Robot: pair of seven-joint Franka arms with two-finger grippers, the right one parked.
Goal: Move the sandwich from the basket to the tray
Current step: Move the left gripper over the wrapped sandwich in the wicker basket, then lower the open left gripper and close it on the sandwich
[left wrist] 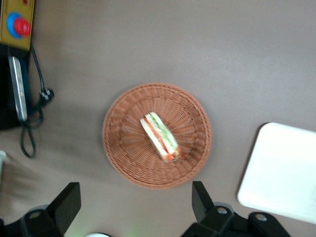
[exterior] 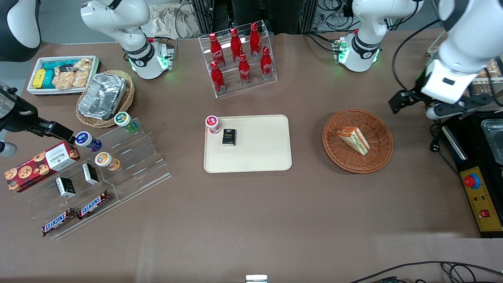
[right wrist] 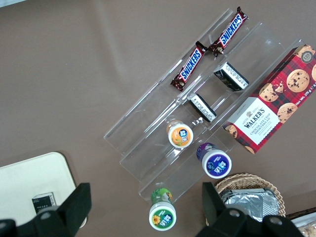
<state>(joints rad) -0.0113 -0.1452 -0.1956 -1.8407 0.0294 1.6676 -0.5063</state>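
The sandwich (exterior: 353, 140) (left wrist: 159, 137), a white-bread wedge with orange-red and green filling, lies in the round reddish-brown wicker basket (exterior: 355, 167) (left wrist: 123, 148). The cream tray (exterior: 259, 155) (left wrist: 286, 173) lies flat mid-table, beside the basket toward the parked arm's end. A red-capped jar (exterior: 212, 124) and a small black box (exterior: 229, 137) stand on the tray. My gripper (exterior: 438, 105) (left wrist: 134, 191) hangs high above the table, just off the basket's rim toward the working arm's end. It is open wide with nothing between its fingers.
A black appliance (exterior: 483, 133) and a yellow control box with a red button (exterior: 477, 196) sit at the working arm's end. A rack of red bottles (exterior: 239, 59) stands farther from the front camera than the tray. A clear stepped stand (exterior: 118, 165) with snacks is toward the parked arm's end.
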